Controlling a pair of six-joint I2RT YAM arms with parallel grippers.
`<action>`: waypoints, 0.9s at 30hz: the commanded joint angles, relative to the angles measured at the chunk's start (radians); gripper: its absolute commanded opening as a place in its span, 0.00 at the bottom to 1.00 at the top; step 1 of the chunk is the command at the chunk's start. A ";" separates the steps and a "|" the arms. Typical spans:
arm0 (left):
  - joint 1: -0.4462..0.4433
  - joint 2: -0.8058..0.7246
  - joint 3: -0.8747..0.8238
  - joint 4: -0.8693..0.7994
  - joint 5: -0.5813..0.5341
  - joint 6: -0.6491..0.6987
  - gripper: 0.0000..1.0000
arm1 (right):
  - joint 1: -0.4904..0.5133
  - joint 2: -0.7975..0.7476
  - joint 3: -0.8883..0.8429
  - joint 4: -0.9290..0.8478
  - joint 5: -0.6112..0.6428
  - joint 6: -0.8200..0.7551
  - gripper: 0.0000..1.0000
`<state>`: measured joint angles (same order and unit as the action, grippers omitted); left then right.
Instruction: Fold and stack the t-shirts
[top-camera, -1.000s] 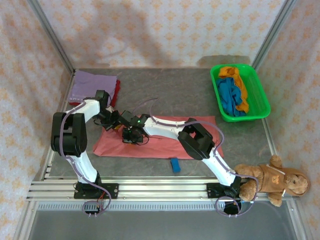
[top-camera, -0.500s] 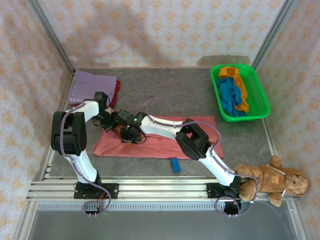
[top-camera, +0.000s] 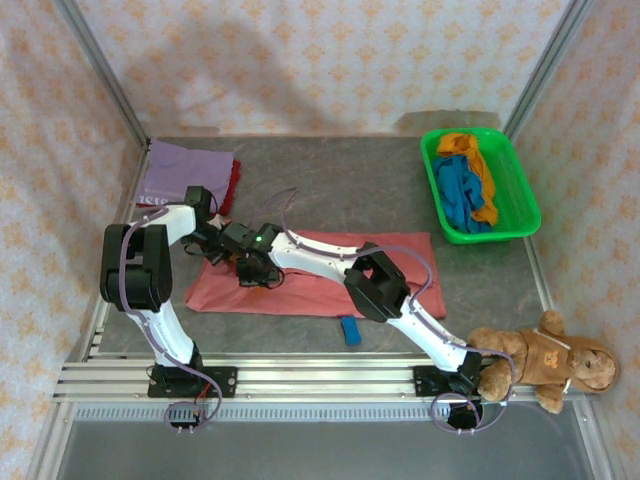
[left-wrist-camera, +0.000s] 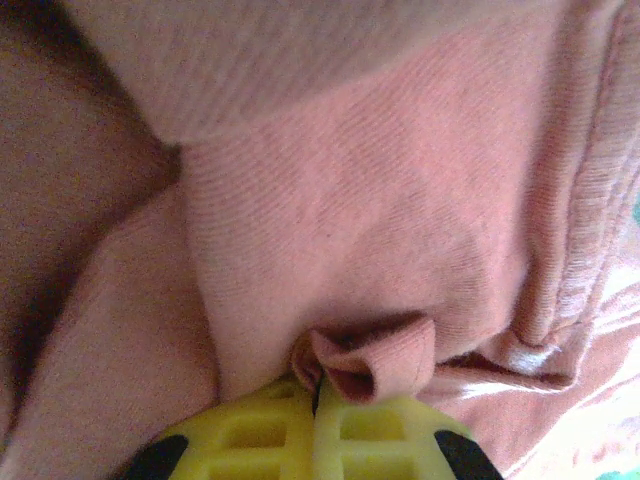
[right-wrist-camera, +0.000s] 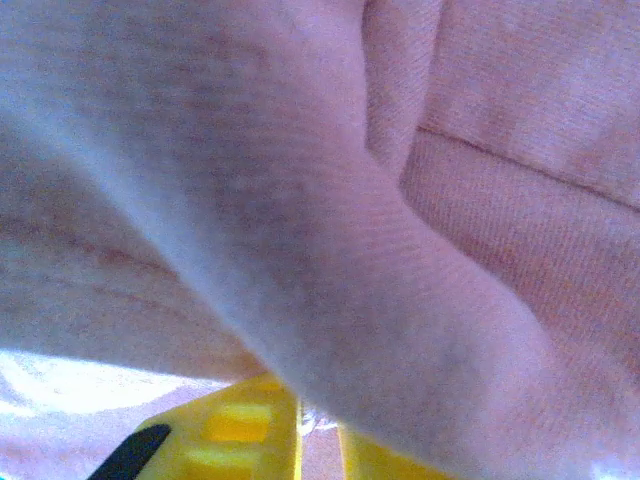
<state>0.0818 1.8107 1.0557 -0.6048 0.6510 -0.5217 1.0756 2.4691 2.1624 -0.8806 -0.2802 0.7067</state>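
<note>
A large salmon-pink t-shirt (top-camera: 330, 275) lies spread across the middle of the grey table. Both grippers meet over its left part. My left gripper (top-camera: 226, 252) is shut, and in the left wrist view its yellow fingers (left-wrist-camera: 318, 388) pinch a small rolled fold of the pink cloth (left-wrist-camera: 380, 360). My right gripper (top-camera: 251, 272) sits just right of it; its yellow fingers (right-wrist-camera: 320, 425) stand almost together under a raised fold of the same shirt (right-wrist-camera: 380, 300), which hides their tips. A folded lilac t-shirt (top-camera: 185, 165) lies at the back left on a dark red one (top-camera: 233, 182).
A green basket (top-camera: 522, 218) at the back right holds a blue t-shirt (top-camera: 458, 195) and an orange one (top-camera: 480, 175). A small blue block (top-camera: 349, 329) lies by the shirt's front edge. A brown teddy bear (top-camera: 540, 360) sits at the front right corner.
The right arm has slid leftward over the pink shirt, carrying its gripper closer to the left one. The left gripper has stayed about where it was and kept its hold.
</note>
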 joint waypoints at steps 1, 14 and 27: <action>0.004 0.019 -0.053 0.009 -0.038 0.015 0.00 | 0.008 0.092 -0.023 -0.109 0.099 -0.019 0.13; 0.013 -0.074 -0.029 -0.067 -0.040 0.040 0.00 | 0.006 -0.009 0.054 -0.074 0.064 -0.042 0.00; 0.013 -0.234 0.003 -0.184 -0.079 0.035 0.00 | -0.002 -0.187 -0.074 -0.046 0.084 -0.053 0.00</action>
<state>0.0925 1.6215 1.0405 -0.7170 0.6109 -0.4980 1.0805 2.3871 2.1288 -0.9176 -0.2447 0.6674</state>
